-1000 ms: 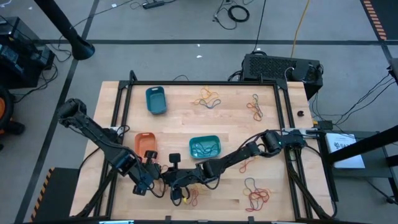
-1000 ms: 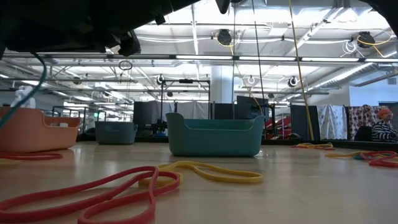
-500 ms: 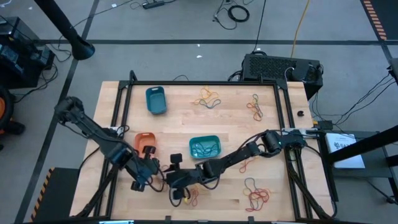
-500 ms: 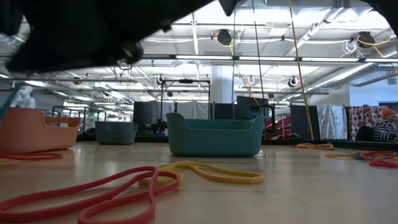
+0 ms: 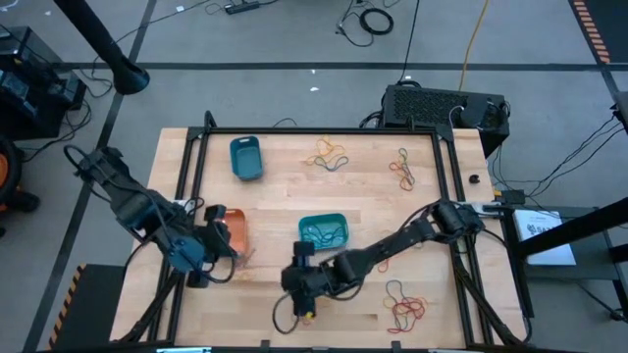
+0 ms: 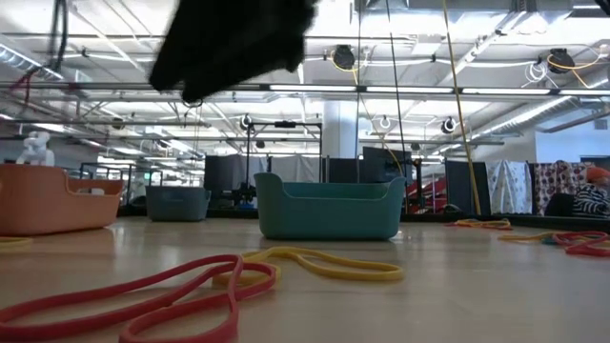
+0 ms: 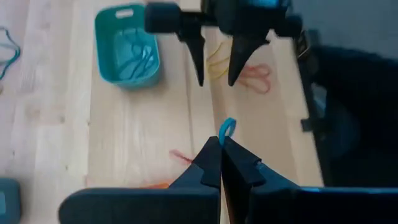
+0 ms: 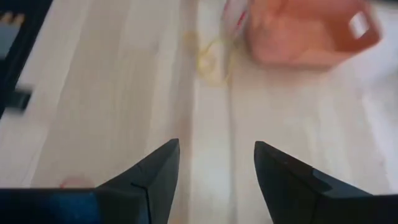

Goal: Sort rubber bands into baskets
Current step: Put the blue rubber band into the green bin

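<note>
1. Wooden tabletop (image 5: 285, 211) inside a black frame carries three baskets: the orange basket (image 5: 232, 227) near the left arm, the teal basket (image 5: 323, 231) in the middle with several bands already inside, and the blue basket (image 5: 245, 158) farther back.
2. Loose rubber bands lie in separate clusters: one at the back centre (image 5: 330, 155), one at the back right (image 5: 403, 169), one at the front right (image 5: 405, 309), and red and yellow loops at the front edge (image 6: 238, 276).
3. The left gripper (image 7: 221, 146) hangs just beside the orange basket, its jaws clenched on a small blue-green band (image 7: 227, 127) whose loop pokes out above the tips.
4. The right gripper (image 8: 216, 163) sits low near the front edge, jaws half open and holding nothing; bare wood shows between them.
5. Risk, as I judge it: the blue-green band is pinched only by a thin edge, so it could slip free or snap away on release and land outside its basket.
6. Releasing where the left gripper hangs now would probably put the band with the wrong colour, since the orange basket is nearest.
7. The two arms work close together at the front, so a crossing move toward the teal basket could clip the right arm.
</note>
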{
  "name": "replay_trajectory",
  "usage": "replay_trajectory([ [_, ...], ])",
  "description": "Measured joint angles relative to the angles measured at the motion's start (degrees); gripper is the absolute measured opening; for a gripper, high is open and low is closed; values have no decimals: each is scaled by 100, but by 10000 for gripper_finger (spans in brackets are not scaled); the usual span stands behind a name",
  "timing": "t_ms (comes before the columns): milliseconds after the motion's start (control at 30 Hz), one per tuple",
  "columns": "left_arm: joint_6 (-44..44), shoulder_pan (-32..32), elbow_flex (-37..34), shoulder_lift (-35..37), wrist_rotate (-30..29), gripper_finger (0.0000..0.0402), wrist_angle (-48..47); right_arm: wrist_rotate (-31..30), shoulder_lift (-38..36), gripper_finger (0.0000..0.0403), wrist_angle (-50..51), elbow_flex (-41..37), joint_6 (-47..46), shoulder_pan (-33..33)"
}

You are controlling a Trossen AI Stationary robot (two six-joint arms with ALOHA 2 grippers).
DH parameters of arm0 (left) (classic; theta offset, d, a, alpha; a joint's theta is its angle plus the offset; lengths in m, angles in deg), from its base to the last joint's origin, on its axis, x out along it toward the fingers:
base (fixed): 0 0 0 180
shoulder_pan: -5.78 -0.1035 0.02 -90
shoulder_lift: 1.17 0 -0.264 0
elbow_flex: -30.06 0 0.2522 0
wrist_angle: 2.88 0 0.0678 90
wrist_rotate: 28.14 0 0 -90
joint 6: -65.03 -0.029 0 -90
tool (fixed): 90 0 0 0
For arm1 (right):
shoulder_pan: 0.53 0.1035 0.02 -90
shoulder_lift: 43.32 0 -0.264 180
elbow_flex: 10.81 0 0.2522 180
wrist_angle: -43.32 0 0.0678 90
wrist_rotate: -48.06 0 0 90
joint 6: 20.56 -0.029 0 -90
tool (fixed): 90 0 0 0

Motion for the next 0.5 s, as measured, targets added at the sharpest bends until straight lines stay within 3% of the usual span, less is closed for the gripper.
replay_trajectory([
  [133,-9,0,168,0,2,2,105,-12,2,199,128,-2,114,142],
  [500,-39,80,169,-54,391,2,553,-32,59,199,-1774,-2,1617,115],
])
